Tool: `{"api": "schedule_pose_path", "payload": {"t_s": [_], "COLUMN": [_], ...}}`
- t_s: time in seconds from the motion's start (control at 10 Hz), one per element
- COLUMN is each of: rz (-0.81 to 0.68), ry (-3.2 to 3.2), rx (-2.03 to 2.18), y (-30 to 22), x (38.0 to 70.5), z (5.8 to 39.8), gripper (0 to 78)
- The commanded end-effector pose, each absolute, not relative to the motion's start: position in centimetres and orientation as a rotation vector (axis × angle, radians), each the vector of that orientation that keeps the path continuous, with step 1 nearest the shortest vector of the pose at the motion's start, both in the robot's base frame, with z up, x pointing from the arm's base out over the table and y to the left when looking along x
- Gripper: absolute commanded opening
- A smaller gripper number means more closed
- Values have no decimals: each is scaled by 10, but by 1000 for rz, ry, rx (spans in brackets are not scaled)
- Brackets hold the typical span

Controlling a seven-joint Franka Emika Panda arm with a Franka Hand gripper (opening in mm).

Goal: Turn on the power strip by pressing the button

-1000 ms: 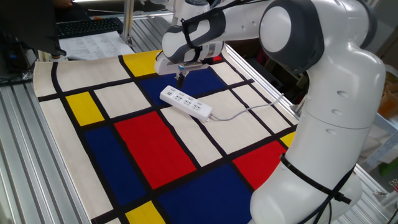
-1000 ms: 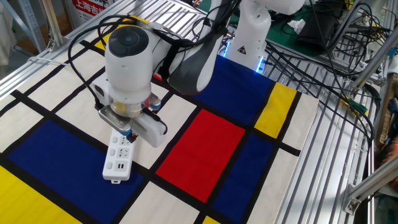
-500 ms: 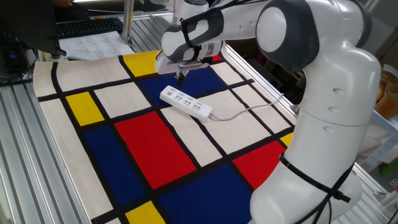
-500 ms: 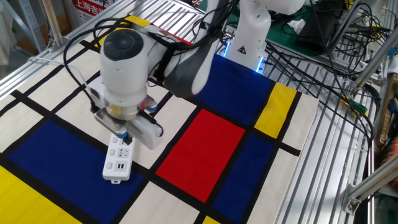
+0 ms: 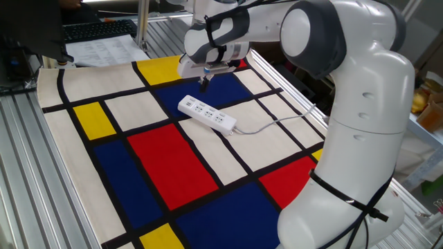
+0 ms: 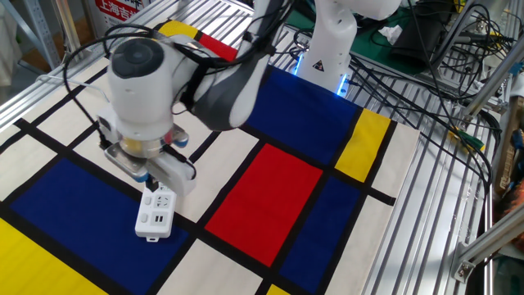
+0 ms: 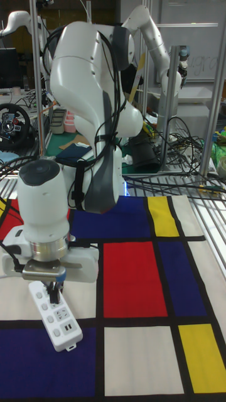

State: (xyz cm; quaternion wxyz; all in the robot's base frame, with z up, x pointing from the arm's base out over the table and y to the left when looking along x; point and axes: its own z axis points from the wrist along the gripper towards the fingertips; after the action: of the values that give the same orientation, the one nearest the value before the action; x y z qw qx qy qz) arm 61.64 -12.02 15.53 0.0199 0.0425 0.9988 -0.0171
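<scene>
Power strip (image 5: 206,115) lies flat on the patterned table (image 5: 166,166) across a blue and a white panel, cord (image 5: 273,123) trailing toward the table's side edge. End effector (image 5: 205,84) hovers above the strip's far end, not touching (finger state: closed). Whether the button's been pressed isn't visible, so I'd count the press as pending.

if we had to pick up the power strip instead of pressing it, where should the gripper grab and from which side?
Probably across the short width of the power strip, near mid-length, coming straight down from above. It lies flat on the mat, so only the long side edges offer opposing faces. Stay off the cord end. The gripper already hangs above the opposite end.
</scene>
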Motion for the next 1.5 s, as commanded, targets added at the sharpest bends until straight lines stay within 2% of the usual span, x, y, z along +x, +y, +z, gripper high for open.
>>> {"api": "schedule_pose_path", "payload": {"t_s": [0.1, 1.0, 1.5], "rz": [-35, -1, 30], "ry": [3083, 3075, 3086], "rx": [141, 143, 122], "y": [-120, -125, -130], "x": [620, 638, 651], "z": [145, 114, 109], "gripper": [0, 0, 0]}}
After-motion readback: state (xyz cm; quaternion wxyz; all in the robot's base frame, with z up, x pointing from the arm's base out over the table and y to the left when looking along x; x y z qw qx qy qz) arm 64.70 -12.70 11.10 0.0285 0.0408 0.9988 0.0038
